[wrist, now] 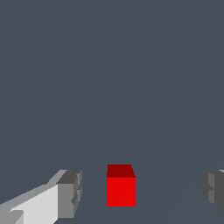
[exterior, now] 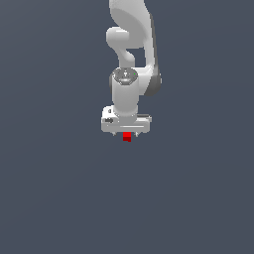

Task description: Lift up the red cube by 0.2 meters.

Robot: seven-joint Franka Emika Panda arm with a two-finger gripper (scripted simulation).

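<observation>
Background: plain slate-grey ground fills both views; no edge, wall or horizon shows.
Left finger pad (wrist: 69, 194): dark grey block on a white finger, lower left of the wrist view; stands apart from the cube with clear grey ground between.
Arm (exterior: 130, 59): white jointed body descending from the top centre of the exterior view, wrist pointing straight down.
Gripper (exterior: 126, 133): white housing at the centre of the exterior view, just above the cube; spread wide and holding nothing, with a gap on either side of the cube.
Red cube (exterior: 127, 137): small bright red block at the centre of the exterior view, peeking out directly under the gripper housing; in the wrist view (wrist: 121, 185) it sits lower centre between the two pads, somewhat nearer the left-hand pad, touching neither.
Cube posture: appears to rest flat on the ground, one face square to the wrist camera, darker top face visible.
Right finger pad (wrist: 213, 189): dark grey, at the lower right edge of the wrist view, partly cut off by the frame.
Handling, judged: rigid, light, matte and unlikely to slip or deform; much narrower than the spread of the jaws.
Hold, judged: the two opposite vertical side faces facing the pads, about mid-height, pads flat against them.
Task progress, judged: cube bracketed but not gripped; closing and lifting not yet done.
</observation>
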